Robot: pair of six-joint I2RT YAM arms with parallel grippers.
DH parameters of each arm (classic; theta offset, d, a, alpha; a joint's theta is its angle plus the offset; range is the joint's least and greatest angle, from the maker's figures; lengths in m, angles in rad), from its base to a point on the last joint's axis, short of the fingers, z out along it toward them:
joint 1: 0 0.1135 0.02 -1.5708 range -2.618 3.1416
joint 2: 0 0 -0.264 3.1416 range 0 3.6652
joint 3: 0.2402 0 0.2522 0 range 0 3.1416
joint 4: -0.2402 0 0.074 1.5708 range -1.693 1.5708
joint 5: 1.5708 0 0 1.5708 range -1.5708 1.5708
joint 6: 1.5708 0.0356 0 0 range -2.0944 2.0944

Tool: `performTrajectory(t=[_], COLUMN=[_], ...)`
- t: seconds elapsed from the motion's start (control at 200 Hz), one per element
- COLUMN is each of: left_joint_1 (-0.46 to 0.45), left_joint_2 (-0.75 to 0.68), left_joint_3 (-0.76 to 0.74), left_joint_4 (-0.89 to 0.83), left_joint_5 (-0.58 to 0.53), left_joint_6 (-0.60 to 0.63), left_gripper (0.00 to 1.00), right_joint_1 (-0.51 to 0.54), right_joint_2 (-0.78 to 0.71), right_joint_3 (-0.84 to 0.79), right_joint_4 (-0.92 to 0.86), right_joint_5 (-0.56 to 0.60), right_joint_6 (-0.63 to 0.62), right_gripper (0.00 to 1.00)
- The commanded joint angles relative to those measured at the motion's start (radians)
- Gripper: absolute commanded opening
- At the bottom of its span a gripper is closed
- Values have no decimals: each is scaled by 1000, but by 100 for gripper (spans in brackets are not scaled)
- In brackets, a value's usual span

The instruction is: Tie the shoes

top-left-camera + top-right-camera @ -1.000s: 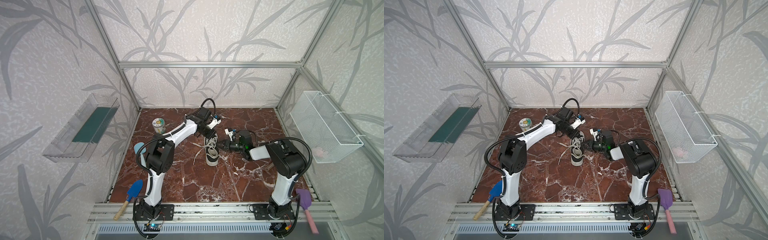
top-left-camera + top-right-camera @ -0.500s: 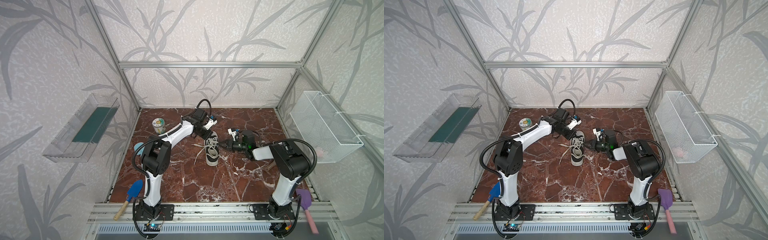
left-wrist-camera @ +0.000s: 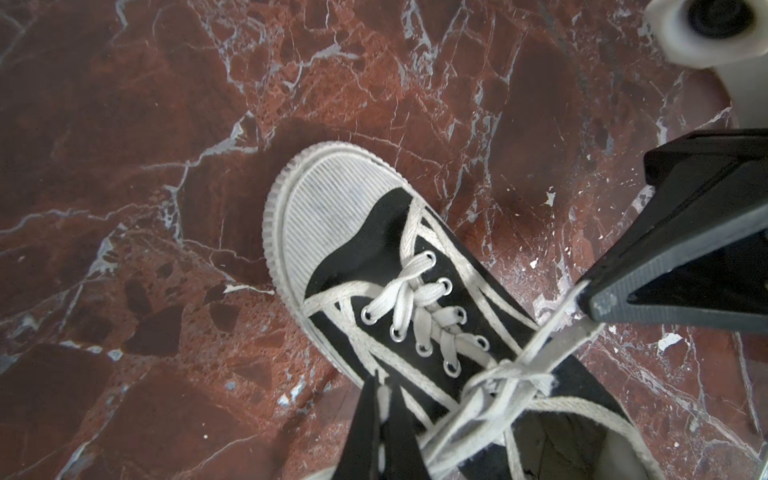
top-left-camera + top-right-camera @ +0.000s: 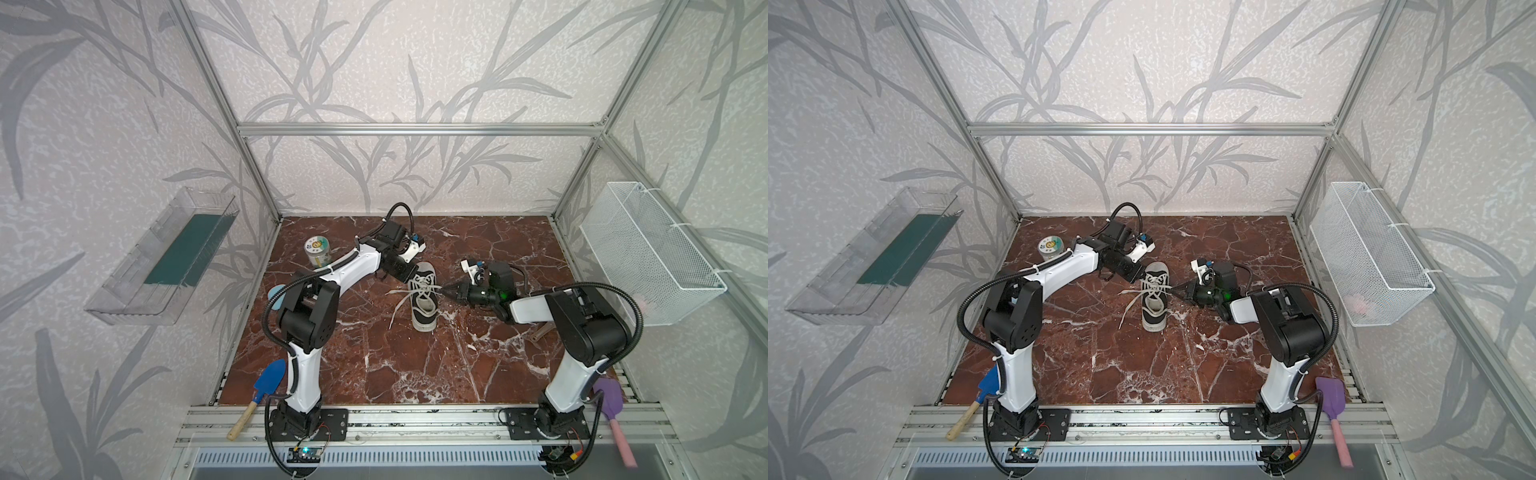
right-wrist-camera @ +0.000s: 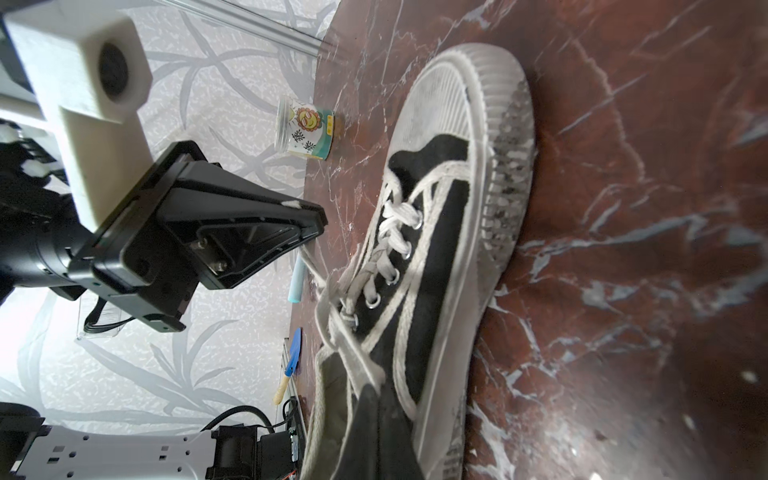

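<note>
A small black shoe with a white sole and a white toe cap stands mid-floor, also seen in another top view. Its white laces cross in a knot over the tongue. Loose lace ends trail left of it. My left gripper is at the shoe's left side, shut on a lace strand. My right gripper is at its right side, shut on another strand that runs to the knot.
A printed tin stands at the back left. A blue trowel lies front left and a purple scoop front right. A wire basket hangs on the right wall and a clear tray on the left wall.
Both grippers have drawn slightly apart, the left toward the back left and the right toward the right, each still shut on its lace. The shoe stays in place.
</note>
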Motion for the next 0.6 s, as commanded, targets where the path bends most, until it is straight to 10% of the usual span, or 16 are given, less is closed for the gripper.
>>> performTrajectory(t=[0.0,0.595], left_joint_1=[10,47], left_joint_2=[-53,-67], left_joint_3=[-19,-68], left_joint_4=[30,43], left_joint_5=[11,18], left_joint_6=[-22,-24], left_gripper=[0,0], right_joint_1=[-7,-32], right_joint_2=[-45,-89], right_joint_3=[-13,-62], right_joint_4=[-33,-111], right_joint_5=[29,103], right_joint_6=[-29,-51], right_gripper=[0,0])
